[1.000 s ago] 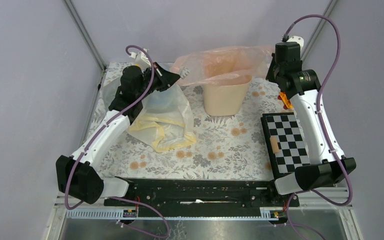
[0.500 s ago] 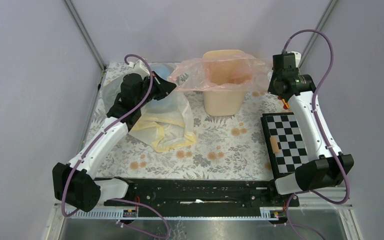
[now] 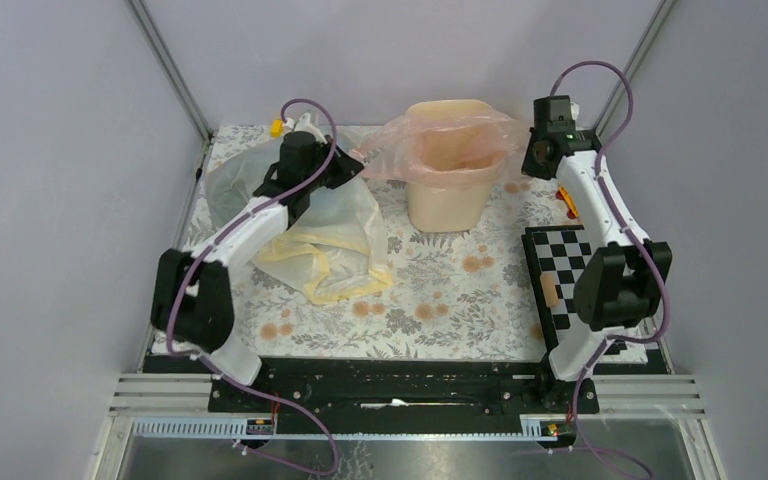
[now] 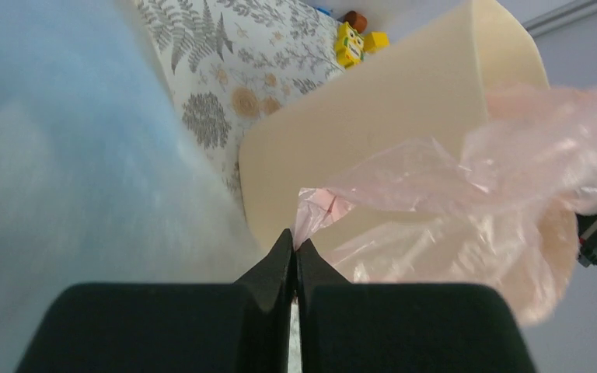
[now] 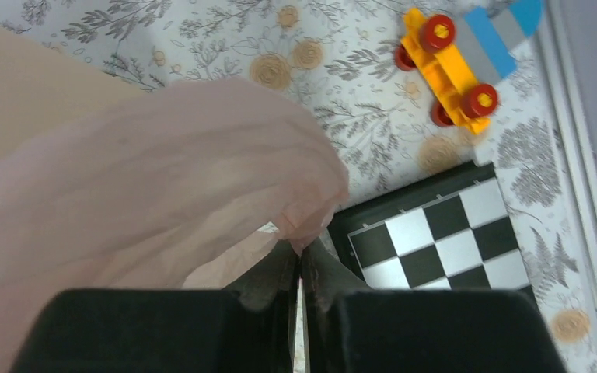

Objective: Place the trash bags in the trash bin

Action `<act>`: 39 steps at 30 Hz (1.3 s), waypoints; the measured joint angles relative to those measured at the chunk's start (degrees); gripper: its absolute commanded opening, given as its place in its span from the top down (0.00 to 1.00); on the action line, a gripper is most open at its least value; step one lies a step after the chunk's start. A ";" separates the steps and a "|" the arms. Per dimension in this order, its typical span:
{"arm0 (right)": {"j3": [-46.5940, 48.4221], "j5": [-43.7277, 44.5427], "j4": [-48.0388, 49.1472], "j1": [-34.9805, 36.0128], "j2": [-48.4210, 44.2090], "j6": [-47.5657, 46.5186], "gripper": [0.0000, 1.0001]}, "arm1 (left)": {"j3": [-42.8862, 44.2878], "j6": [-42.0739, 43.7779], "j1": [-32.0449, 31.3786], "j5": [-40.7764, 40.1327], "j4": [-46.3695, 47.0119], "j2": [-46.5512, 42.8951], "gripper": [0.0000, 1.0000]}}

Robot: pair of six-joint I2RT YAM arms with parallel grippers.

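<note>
The trash bin (image 3: 445,205) stands at the far middle of the counter (image 3: 440,290), close to the far edge, with bare flowered cloth in front of it down to the near rail. The pink bag (image 3: 440,140) lies over its rim and spreads to either side. The left arm (image 3: 250,215) reaches in from the left, and the left jaws are pressed together on the bag's left corner. The right arm (image 3: 600,195) stands just right of the bin, and the right jaws are likewise closed, pinching the bag's right edge.

At the left edge a yellow bag (image 3: 335,275) and a bluish-clear bag (image 3: 335,205) lie heaped, touching the left arm. A chessboard (image 3: 570,285) fills the right edge, and an orange toy car (image 5: 445,66) sits beyond it.

Pink film hides much of the bin's mouth, so how far the bag hangs inside cannot be told; blurred bluish plastic fills the left of the left wrist view
</note>
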 measured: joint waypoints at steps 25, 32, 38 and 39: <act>-8.81 -15.89 15.37 -1.60 -18.78 -9.14 0.12 | 18.75 6.10 0.33 5.90 1.33 14.91 0.36; -5.31 -20.02 17.99 -1.62 -16.68 -13.75 0.21 | 23.50 8.85 0.33 7.87 -0.07 16.39 0.44; 3.21 -27.08 17.90 -1.73 -8.52 -19.91 0.28 | 26.27 9.49 0.33 8.66 -0.57 19.52 0.62; 4.46 -27.82 17.79 -1.73 -7.13 -20.68 0.29 | 26.53 9.49 0.33 8.72 -1.01 19.91 0.65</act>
